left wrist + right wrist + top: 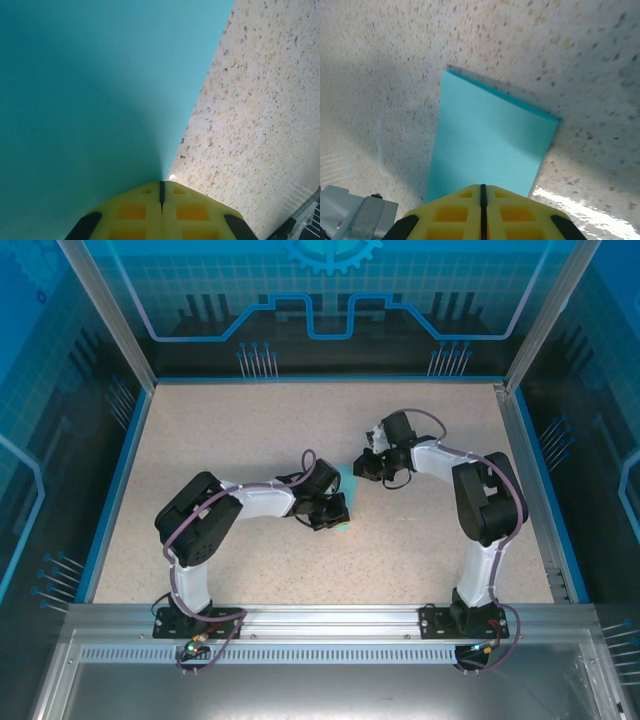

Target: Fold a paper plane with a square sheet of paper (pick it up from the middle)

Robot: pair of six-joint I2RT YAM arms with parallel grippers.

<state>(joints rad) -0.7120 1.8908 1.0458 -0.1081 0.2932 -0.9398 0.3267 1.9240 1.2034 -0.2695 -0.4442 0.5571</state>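
The square sheet of paper (348, 484) is light cyan and lies at the table's middle between the two grippers. In the right wrist view the paper (490, 145) is a rectangle tilted up off the table, with a doubled layer along its far edge. My right gripper (482, 187) is shut, its tips over the near edge; whether it pinches the sheet is hidden. In the left wrist view the paper (90, 90) rises across the left side, and its edge runs straight into the slit of my left gripper (161, 184), which is shut on it. From above, the left gripper (338, 515) and right gripper (360, 468) nearly meet.
The speckled beige tabletop (250, 430) is ringed by a blue rim and metal frame posts (105, 315). Both arms reach inward from their bases at the near rail (320, 620).
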